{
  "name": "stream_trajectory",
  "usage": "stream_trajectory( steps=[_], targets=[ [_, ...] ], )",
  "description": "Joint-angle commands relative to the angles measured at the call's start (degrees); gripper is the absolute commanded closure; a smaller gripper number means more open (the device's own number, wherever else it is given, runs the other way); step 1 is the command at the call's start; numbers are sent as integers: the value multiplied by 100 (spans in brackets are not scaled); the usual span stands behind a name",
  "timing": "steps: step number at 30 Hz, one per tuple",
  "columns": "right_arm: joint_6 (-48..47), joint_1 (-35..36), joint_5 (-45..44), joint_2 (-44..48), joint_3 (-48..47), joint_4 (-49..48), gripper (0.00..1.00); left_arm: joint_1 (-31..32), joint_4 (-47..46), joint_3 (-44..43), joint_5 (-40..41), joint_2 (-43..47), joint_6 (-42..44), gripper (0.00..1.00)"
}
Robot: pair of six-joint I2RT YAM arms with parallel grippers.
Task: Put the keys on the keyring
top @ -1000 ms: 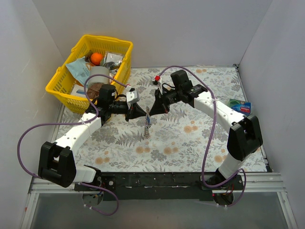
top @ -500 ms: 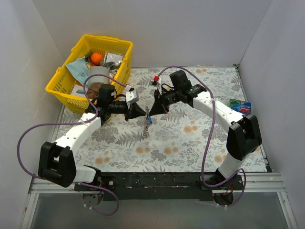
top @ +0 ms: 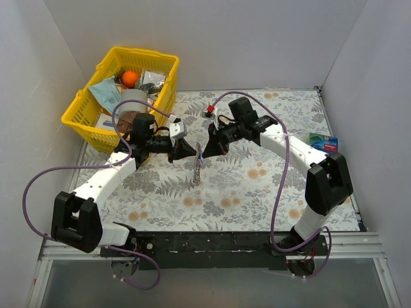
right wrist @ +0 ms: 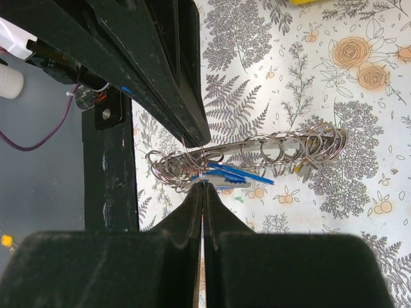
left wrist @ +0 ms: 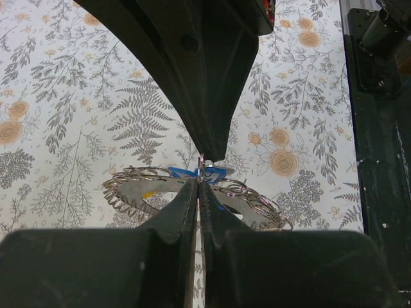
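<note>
- Upper left: yellow basket (top: 122, 90); right edge: blue box (top: 323, 142) — both apart from the arms.
- Centre: keyring (top: 198, 165), blue key (right wrist: 231, 172) among its loops.
- Arms reach inward; left gripper (top: 190, 151) and right gripper (top: 207, 147) meet tip to tip — both clamped on the keyring.

Open tablecloth (top: 244, 192) (basket (top: 80, 125) far-left)

Plain grey walls (top: 257, 38) rise behind and to both sides of a yellow basket (top: 82, 124). A fern-and-flower tablecloth (top: 257, 192) spreads out beside the basket under soft, even light.
</note>
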State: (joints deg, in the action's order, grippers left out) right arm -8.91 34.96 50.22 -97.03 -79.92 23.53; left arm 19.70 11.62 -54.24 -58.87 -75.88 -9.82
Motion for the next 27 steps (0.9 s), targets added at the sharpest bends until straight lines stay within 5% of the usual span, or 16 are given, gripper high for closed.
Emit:
stream_trajectory(
  steps=[1, 11, 14, 18, 24, 27],
  targets=[
    [-76, 11, -12, -26, 47, -112, 99, -10, -125, -61, -177, 354, 86, 100],
    [-146, 2, -29, 105, 82, -146, 99, -19, -125, -69, -221, 363, 86, 100],
    [-129, 2, -152, 316, 231, -365, 85, -11, -116, -78, -221, 381, 86, 100],
    [-67, -16, -389, 685, 538, -787, 51, -10, -125, -96, -230, 381, 77, 100],
    [56, -16, -662, 1520, 1285, -1807, 12, -10, -125, -113, -239, 389, 60, 100],
    [73, -24, -882, 1810, 1461, -2089, 8, -19, -125, -157, -283, 381, 51, 100]
  ],
)
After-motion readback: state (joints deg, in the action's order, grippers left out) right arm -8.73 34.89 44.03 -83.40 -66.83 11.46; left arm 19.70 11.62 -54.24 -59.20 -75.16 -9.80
